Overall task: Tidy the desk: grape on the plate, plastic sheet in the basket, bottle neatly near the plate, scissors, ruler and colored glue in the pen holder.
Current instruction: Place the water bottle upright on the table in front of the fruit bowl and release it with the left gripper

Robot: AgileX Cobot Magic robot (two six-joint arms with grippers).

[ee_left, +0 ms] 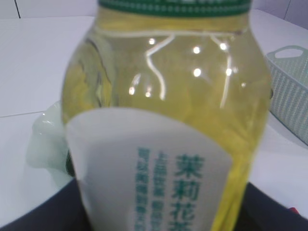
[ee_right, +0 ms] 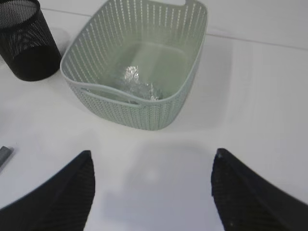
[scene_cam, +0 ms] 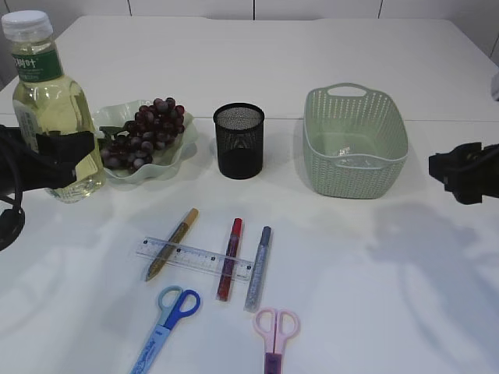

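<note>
The left end effector (scene_cam: pixel 66 160) is wrapped around the big bottle (scene_cam: pixel 48 109) of yellow drink, grasping it low down. The bottle is held up above the bench (scene_cam: pixel 374 257), near the plate (scene_cam: pixel 183 148) where the grapes (scene_cam: pixel 144 134) already lie. The right end effector (ee_right: pixel 151 192) hangs wide apart and grasps nothing, to the right of the basket (ee_right: pixel 190 72). Something shiny and crinkly, likely the plastic sheet (ee_right: pixel 137 84), lies inside the basket.

What could go wrong? The bottle is tall and heavy with drink. If the arm lets go crookedly or pulls away fast, I think the bottle could tip onto the plate and squash the grapes. It could also push the plate along.

The pen holder (scene_cam: pixel 238 140) looks empty. The ruler (scene_cam: pixel 195 259), three glue pens (scene_cam: pixel 229 257) and two scissors (scene_cam: pixel 170 315) lie on the bench. The ruler lies across the pens, so grabbing one might drag the others.

The bottle's white label has green Chinese writing, "茉莉花" at the start. Smaller words are too blurry to read.
</note>
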